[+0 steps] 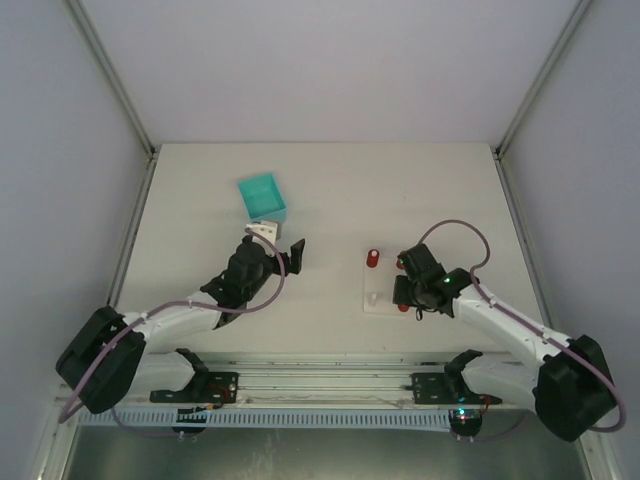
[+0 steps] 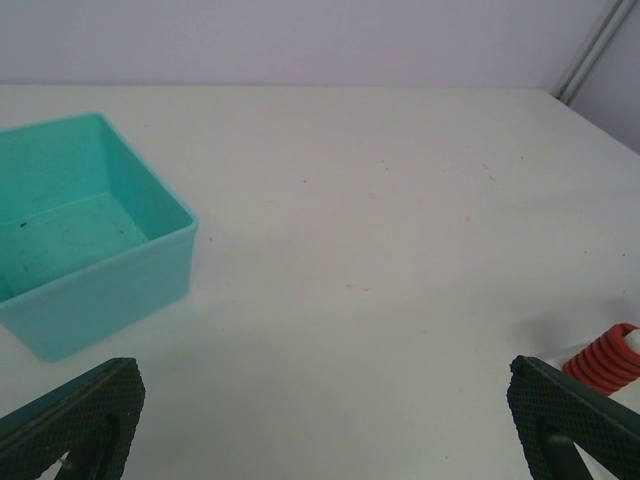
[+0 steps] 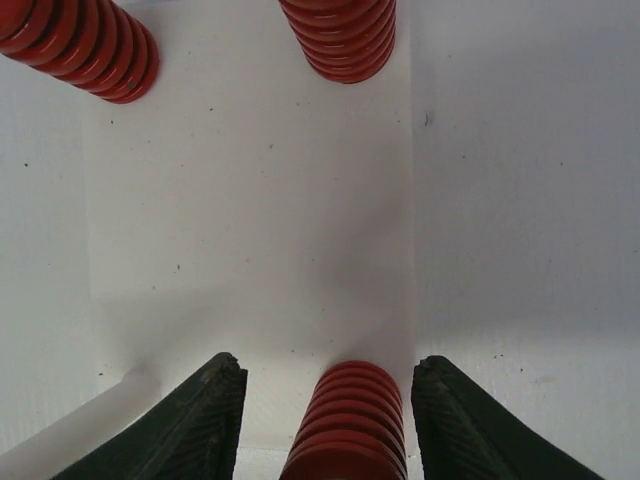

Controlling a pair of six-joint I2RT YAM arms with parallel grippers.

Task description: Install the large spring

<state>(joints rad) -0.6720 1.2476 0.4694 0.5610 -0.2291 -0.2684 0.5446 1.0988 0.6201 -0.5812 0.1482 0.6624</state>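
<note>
Standing upright, large spring, inside parted right gripper

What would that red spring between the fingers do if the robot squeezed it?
The red spring has ribbed coils, so it would probably flex rather than crack. Being round, it might roll if laid down. Upright on the white plate, it looks steady.

Bright, even, diffuse overhead light, white table near washout in top view, faint soft shadow off teal bin toward 4 o'clock, grey shadow over base plate at 6 o'clock, nearest red spring and right fingers slightly out of focus.
</note>
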